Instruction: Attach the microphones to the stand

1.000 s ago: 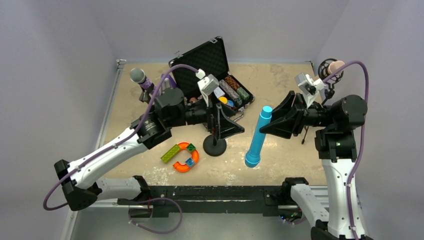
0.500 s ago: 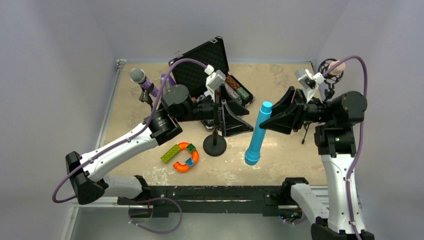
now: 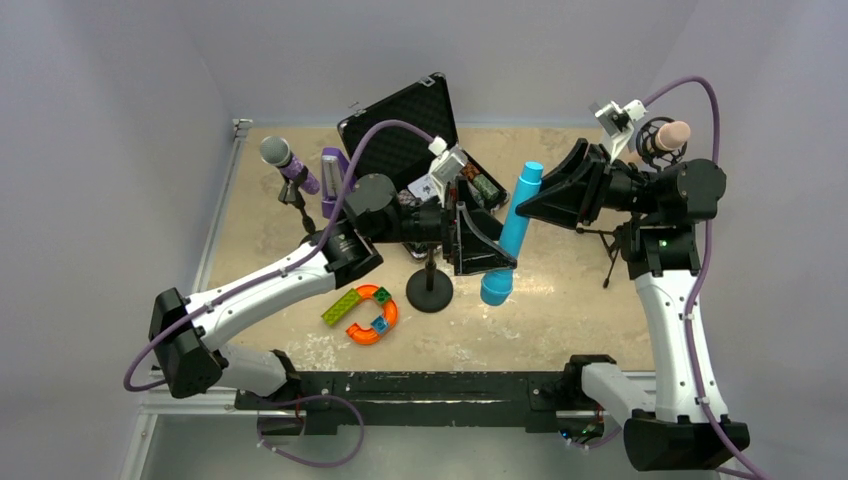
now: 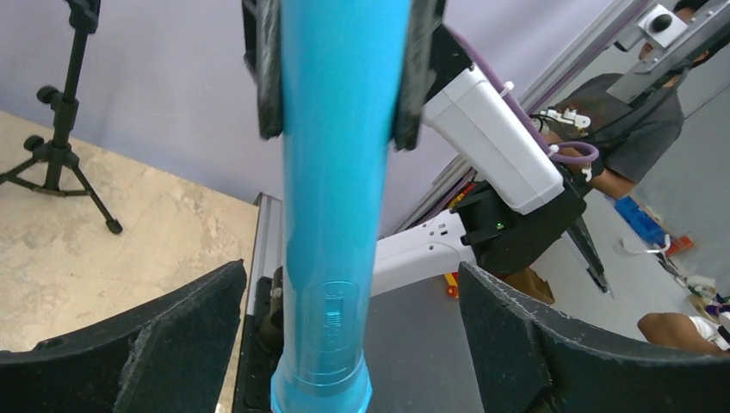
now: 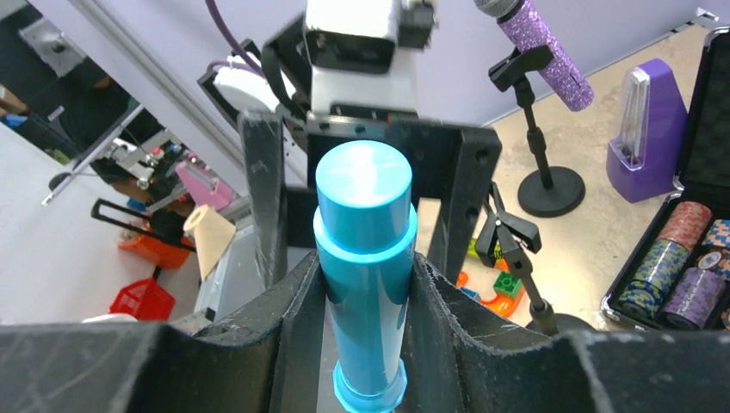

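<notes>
Beige tabletop (image 3: 560, 320) underneath. Glittery purple microphone (image 3: 285, 160) and pale pink microphone (image 3: 672, 133) sit in stands far to either side of me. My right gripper (image 5: 366, 275) clamps the bright cyan plastic microphone (image 3: 510, 240), and my left gripper (image 4: 349, 284) gapes wide around its handle without touching. Remaining, I judge: the empty black round-based stand (image 3: 430, 290) just below my left gripper. An open black chip case (image 3: 400, 125) crowds behind.

Robotics lab, test cell. Plain lilac walls (image 3: 120, 100) box in a scuffed beige table (image 3: 560, 320) edged with aluminium rail (image 3: 215, 250). Beyond left gripper (image 4: 349, 284): seated person (image 4: 641, 142). Beyond right gripper (image 5: 366, 284): red crate (image 5: 138, 298) on open floor.
</notes>
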Available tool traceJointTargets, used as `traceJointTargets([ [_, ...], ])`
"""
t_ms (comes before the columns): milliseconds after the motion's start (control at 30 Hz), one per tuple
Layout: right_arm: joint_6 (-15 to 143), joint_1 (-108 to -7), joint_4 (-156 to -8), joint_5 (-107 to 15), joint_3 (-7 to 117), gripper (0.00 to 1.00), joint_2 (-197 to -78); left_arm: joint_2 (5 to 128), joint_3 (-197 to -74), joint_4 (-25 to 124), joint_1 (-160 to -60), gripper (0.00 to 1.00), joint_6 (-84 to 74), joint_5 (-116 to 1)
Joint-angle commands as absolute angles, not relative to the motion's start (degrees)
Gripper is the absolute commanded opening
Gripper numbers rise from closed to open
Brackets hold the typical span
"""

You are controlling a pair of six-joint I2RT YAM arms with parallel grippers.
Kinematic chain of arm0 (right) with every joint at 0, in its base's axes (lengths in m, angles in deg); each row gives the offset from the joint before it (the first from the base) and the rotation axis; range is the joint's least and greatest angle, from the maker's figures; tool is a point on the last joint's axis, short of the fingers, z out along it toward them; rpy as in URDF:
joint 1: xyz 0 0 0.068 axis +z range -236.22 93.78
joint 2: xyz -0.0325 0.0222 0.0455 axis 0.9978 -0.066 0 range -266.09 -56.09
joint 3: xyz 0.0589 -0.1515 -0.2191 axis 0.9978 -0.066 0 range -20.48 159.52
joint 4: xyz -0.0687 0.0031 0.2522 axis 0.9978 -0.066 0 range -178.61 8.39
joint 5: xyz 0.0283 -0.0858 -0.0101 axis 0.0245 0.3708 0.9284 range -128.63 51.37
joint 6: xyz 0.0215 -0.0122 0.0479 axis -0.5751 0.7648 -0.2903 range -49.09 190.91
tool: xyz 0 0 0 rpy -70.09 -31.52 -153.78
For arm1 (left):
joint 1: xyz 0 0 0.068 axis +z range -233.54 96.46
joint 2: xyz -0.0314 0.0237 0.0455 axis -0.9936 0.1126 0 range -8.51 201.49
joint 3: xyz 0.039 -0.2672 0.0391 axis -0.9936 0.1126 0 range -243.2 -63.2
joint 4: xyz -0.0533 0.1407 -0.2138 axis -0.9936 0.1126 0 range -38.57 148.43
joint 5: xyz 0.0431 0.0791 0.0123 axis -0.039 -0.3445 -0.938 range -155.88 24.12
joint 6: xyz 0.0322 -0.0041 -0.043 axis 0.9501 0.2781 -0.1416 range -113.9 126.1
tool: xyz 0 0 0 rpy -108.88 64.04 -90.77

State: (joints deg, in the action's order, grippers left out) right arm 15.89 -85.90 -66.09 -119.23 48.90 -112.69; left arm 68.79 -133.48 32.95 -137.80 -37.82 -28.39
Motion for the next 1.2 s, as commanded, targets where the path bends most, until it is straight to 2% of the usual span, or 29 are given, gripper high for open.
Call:
traceJointTargets([
  [0,7.4,-86.0,-56.6,-114.8,48.7,0.00,-113.2,70.6,-136.1,33.4,-138.7,0.92,-37.3,-30.1],
  [133,7.3,-86.0,-56.5,-113.8,47.4,0.00,-112.9,70.1,-136.7,37.1,-138.7,0.74,-36.1,-32.4],
  [233,9.2,-86.0,-57.8,-113.7,46.2,0.01,-112.3,68.8,-137.0,39.8,-138.7,0.45,-35.2,-33.1],
  [267,10.4,-86.0,-58.7,-114.0,46.1,0.08,-112.0,68.3,-137.2,40.9,-138.7,0.33,-34.7,-33.0],
  [333,13.4,-86.0,-61.1,-115.2,46.7,0.29,-111.5,66.8,-137.9,43.6,-138.6,0.11,-33.9,-33.1],
  [400,18.8,-87.2,-66.4,-116.0,48.1,0.49,-110.7,64.6,-138.4,47.2,-138.4,0.00,-32.9,-33.6],
  [500,28.1,-88.2,-74.2,-117.7,49.9,0.69,-108.8,59.9,-139.2,55.7,-138.2,0.00,-30.6,-35.8],
  [567,33.0,-89.0,-77.4,-119.7,50.3,0.78,-107.3,56.4,-139.4,62.1,-138.2,0.00,-29.4,-37.0],
  [633,38.3,-90.2,-80.9,-121.6,50.3,0.82,-105.7,52.8,-139.1,69.1,-138.1,0.00,-28.6,-37.9],
  [733,52.8,-91.2,-94.0,-124.7,51.8,0.85,-104.4,46.2,-136.7,78.8,-138.1,0.00,-27.6,-39.1],
  [900,93.6,-91.2,-127.5,-119.5,57.8,0.88,-104.5,39.3,-132.1,93.6,-138.1,0.00,-25.8,-36.8],
  [967,106.8,-91.3,-136.6,-116.9,58.4,0.91,-104.7,37.9,-130.4,98.6,-138.1,0.00,-24.6,-35.0],
  [1033,121.3,-91.2,-146.2,-116.6,57.5,0.98,-104.9,36.9,-127.7,101.4,-138.0,0.00,-23.5,-32.6],
  [1100,136.7,-91.2,-155.2,-116.0,55.2,0.99,-104.8,36.0,-125.0,102.2,-138.0,0.00,-23.2,-30.3],
  [1167,143.0,-91.0,-158.6,-115.6,53.6,0.99,-104.9,35.4,-122.3,102.0,-138.1,0.00,-23.7,-28.3],
])
